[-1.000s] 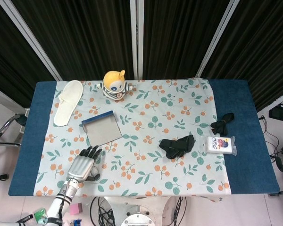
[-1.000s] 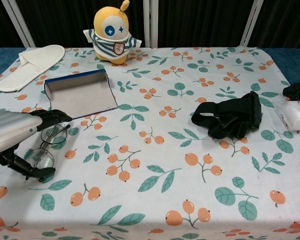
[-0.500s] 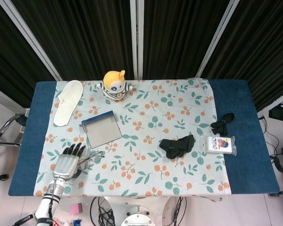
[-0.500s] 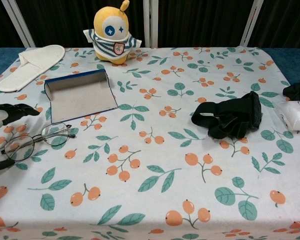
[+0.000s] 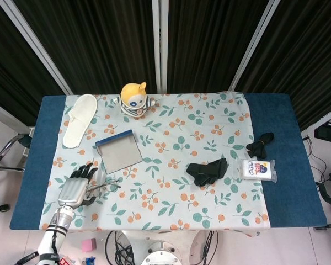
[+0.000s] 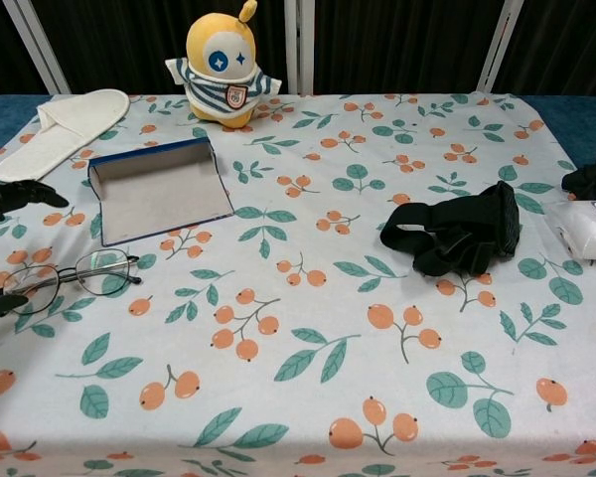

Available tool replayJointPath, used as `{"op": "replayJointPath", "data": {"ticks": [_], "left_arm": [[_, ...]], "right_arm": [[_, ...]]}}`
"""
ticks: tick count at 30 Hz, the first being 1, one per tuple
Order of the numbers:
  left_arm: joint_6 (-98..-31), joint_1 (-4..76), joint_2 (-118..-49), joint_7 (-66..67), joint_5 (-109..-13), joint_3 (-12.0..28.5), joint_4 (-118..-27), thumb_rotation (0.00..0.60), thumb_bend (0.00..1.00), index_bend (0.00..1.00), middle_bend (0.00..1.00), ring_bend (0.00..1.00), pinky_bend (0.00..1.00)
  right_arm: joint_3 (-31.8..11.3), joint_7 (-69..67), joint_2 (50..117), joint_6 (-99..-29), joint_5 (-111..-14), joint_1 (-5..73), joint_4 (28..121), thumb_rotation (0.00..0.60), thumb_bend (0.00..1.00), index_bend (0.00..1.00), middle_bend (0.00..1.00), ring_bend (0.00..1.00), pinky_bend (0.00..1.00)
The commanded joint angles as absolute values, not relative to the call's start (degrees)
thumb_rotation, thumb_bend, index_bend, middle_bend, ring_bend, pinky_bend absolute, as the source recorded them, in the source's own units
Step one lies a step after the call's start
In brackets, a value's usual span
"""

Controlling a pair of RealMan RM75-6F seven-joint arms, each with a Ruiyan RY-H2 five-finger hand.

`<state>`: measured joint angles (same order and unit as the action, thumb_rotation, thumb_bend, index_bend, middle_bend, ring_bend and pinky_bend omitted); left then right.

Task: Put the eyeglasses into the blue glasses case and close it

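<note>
**Glasses flat on the cloth, case open, left hand moving beside them**

So the thin wire-framed eyeglasses (image 6: 70,278) are lying on the floral tablecloth (image 6: 308,298) at the left edge of the chest view, lenses down low, arms folded out toward the middle. Just above them in the frame sits the open blue glasses case (image 6: 159,189), lid up, grey lining showing, nothing in it.

The silver-and-black left hand (image 5: 76,186) shows in the lower left of the head view, fingers spread and pointing up-frame, right next to the glasses. In the chest view only its dark fingertips (image 6: 20,194) poke in at the left border. It doesn't look like it has hold of anything, though from the head view I honestly can't tell whether a finger is touching the frame or just close to it. The right hand isn't visible in either camera.

Other stuff on the table: a white slipper (image 5: 80,120) upper left, a yellow plush toy in a striped shirt (image 6: 222,65) at the top, a crumpled black cloth strap (image 6: 457,234) right of centre, and a white packet (image 5: 258,169) with another small black bundle (image 5: 260,143) near the right side.
</note>
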<state>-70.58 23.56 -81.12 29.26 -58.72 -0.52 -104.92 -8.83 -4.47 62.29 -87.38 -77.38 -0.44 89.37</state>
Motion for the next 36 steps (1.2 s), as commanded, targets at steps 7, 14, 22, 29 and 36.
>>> {"op": "replayJointPath", "data": {"ticks": [7, 14, 22, 29, 36], "left_arm": [[-68.48, 26.39, -82.42, 30.71, -52.4, 3.89, -106.39, 0.6, 0.31, 0.33, 0.02, 0.02, 0.15], [-68.3, 28.5, -84.86, 35.12, -46.33, 5.01, -105.43, 0.6, 0.31, 0.4, 0.03, 0.02, 0.15], [-69.05, 29.34, -85.87, 35.79, -43.91, 5.75, -104.54, 0.6, 0.32, 0.46, 0.05, 0.02, 0.15], [-69.1, 29.88, -86.17, 35.93, -42.8, 5.75, -104.31, 0.6, 0.34, 0.5, 0.07, 0.02, 0.15], [-68.89, 30.29, -86.55, 35.95, -41.73, 5.52, -103.89, 0.6, 0.36, 0.51, 0.07, 0.02, 0.15]], "right_arm": [[-8.69, -4.96, 62.44, -87.08, -77.12, -0.56, 88.82, 0.6, 0.23, 0.0, 0.0, 0.0, 0.0], [-8.68, -5.33, 62.46, -86.56, -76.87, -0.45, 88.36, 0.6, 0.23, 0.0, 0.0, 0.0, 0.0], [-8.54, -5.73, 62.69, -85.51, -76.53, -0.19, 87.64, 0.6, 0.23, 0.0, 0.0, 0.0, 0.0], [-8.52, -5.8, 62.78, -85.36, -76.46, -0.15, 87.43, 0.6, 0.24, 0.0, 0.0, 0.0, 0.0], [-8.51, -5.66, 62.8, -85.09, -76.15, -0.15, 87.39, 0.6, 0.24, 0.0, 0.0, 0.0, 0.0]]}}
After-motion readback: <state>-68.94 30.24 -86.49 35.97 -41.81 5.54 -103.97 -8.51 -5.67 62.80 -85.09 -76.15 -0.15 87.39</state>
